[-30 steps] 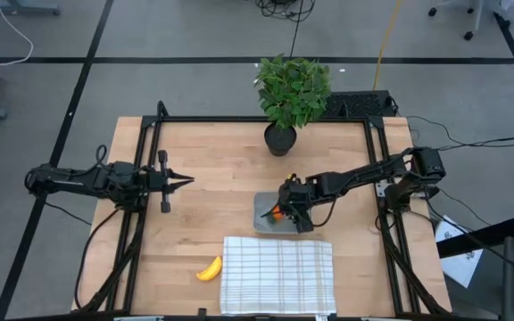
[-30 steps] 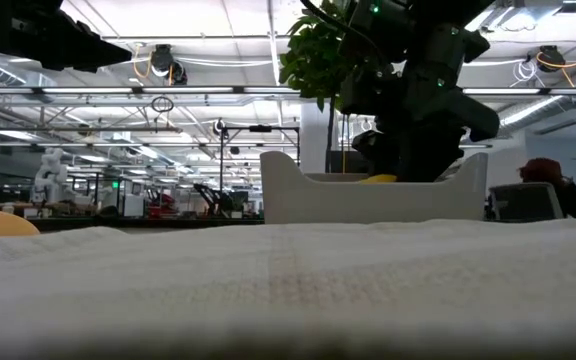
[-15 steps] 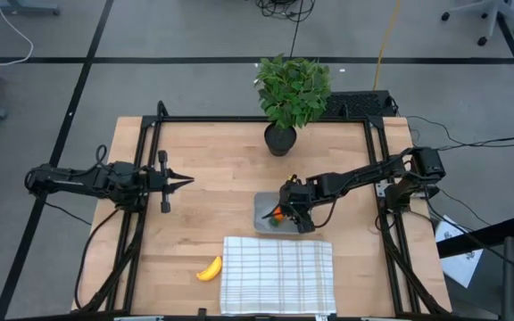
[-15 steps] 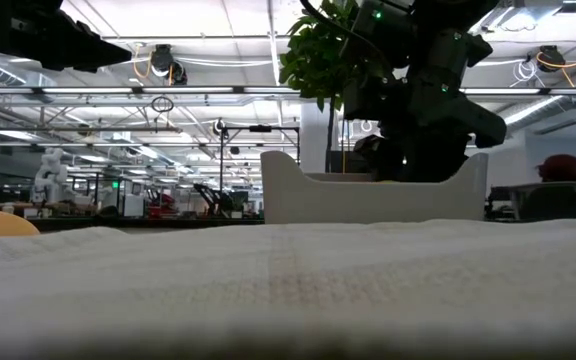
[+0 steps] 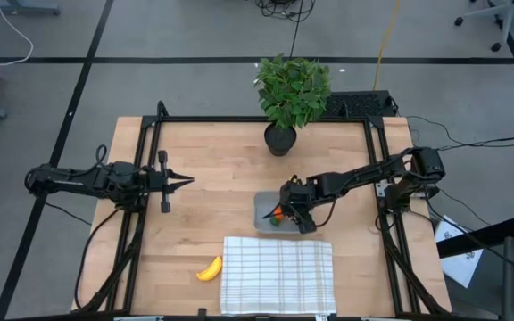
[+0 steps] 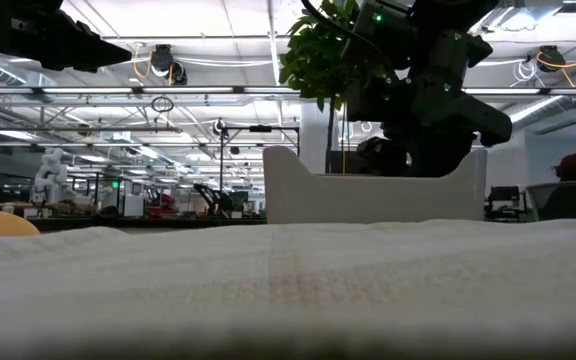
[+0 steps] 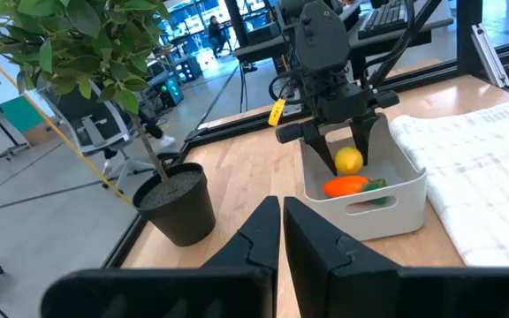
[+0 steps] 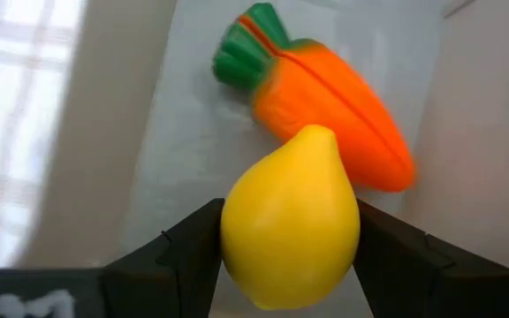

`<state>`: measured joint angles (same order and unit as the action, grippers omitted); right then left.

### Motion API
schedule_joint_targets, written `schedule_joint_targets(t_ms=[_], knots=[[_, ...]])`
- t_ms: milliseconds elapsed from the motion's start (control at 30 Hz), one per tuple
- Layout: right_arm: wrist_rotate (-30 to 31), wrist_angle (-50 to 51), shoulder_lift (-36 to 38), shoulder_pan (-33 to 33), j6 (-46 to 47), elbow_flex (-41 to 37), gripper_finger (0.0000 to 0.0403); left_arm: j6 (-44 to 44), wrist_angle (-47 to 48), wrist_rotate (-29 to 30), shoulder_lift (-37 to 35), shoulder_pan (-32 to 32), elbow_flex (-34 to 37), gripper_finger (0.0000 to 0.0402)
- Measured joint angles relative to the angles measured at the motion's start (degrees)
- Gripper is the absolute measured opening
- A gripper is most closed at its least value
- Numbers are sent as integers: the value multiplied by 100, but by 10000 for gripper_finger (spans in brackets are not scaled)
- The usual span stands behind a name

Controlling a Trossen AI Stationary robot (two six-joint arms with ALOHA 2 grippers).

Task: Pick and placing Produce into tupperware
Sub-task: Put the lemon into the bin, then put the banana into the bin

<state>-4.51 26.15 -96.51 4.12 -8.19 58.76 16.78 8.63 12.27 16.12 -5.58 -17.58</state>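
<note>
The grey tupperware (image 5: 261, 203) stands on the table near its middle, just beyond the white checked cloth. The orange carrot (image 8: 343, 106) with its green top lies on the tupperware's floor. My right gripper (image 5: 279, 214) reaches down into the tupperware (image 7: 369, 216), shut on the round yellow fruit (image 7: 349, 160). The yellow banana (image 5: 209, 269) lies on the wood beside the cloth's left edge. My left gripper (image 5: 188, 181) waits shut above the table's left side, touching nothing. My right gripper pinches the yellow fruit's (image 8: 290, 230) two opposite sides between its fingers (image 8: 184, 256), coming slantwise from above and the right. The fruit sits inside the tupperware walls, next to the carrot; I cannot tell whether it rests on the floor.
The checked cloth (image 5: 277, 275) covers the near middle of the table and fills the foreground of the low view. A leafy plant (image 5: 291, 94) in a black pot (image 5: 279, 140) stands at the far edge, behind the tupperware. Bare wood lies between the two arms.
My right gripper has moved down into the tupperware with the yellow fruit. In the low view the fruit showed above the rim a second ago and is now hidden behind the wall.
</note>
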Motion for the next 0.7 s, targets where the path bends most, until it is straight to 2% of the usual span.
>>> schedule_joint_targets(t_ms=[233,700], knots=[[-110,26,-9,-2,25,-15,210,-2,-1,2,0,0,0,24],[-149,25,-9,-4,135,-11,238,-7,-1,4,0,0,0,24]])
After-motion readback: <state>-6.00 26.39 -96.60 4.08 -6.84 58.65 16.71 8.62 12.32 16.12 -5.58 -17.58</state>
